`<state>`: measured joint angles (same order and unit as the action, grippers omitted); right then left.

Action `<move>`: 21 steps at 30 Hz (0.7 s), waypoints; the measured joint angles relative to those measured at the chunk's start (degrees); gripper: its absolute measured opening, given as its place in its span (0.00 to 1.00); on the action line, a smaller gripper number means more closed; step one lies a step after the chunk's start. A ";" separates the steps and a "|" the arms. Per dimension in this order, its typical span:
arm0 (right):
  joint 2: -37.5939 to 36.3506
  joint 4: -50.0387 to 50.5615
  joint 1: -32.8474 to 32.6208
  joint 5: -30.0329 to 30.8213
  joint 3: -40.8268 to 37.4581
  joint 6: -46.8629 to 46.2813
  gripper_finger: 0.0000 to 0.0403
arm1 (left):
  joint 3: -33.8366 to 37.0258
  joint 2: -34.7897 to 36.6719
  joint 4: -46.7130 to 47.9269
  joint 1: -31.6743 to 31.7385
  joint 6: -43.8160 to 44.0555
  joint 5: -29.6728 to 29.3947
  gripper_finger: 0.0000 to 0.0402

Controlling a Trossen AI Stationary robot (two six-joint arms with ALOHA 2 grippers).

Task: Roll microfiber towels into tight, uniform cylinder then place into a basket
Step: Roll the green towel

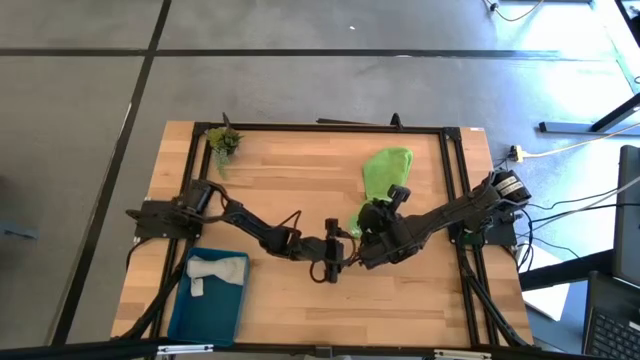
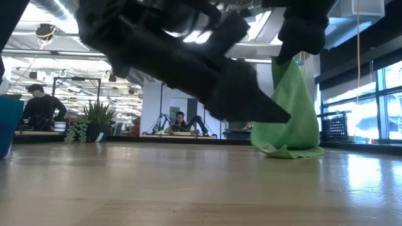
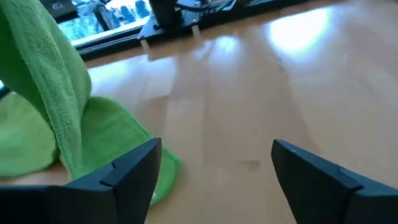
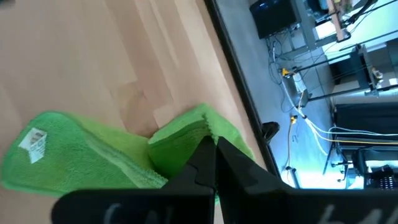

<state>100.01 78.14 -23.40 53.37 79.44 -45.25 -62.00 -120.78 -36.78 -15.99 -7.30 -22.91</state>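
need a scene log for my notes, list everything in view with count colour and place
green towel: 1, lime green, right half of table, one end lifted by the right claw, the rest lying on the wood
grey towel: 1, light grey, lying in the basket
basket: 1, teal blue, near left corner of table
plant: 1, green sprig, far left corner of table
table: 1, light wood top with black frame
people: 2, in the room behind the table, seen only in the low view
left claw: 1, dark, open, low over bare wood at table centre, beside the green towel
right claw: 1, dark, shut on the green towel, right of centre
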 joint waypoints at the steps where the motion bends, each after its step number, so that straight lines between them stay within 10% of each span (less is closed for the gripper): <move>1: 0.00 0.02 0.00 0.43 0.03 0.06 0.00 | -1.31 -1.13 -0.11 0.27 -1.14 -0.08 0.73; 21: 0.00 0.12 0.00 0.60 0.07 0.54 0.01 | -8.48 -4.90 11.52 6.56 1.62 2.25 0.72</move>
<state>100.01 78.26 -23.40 53.98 79.50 -44.71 -70.48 -125.68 -25.25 -9.43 -5.68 -20.66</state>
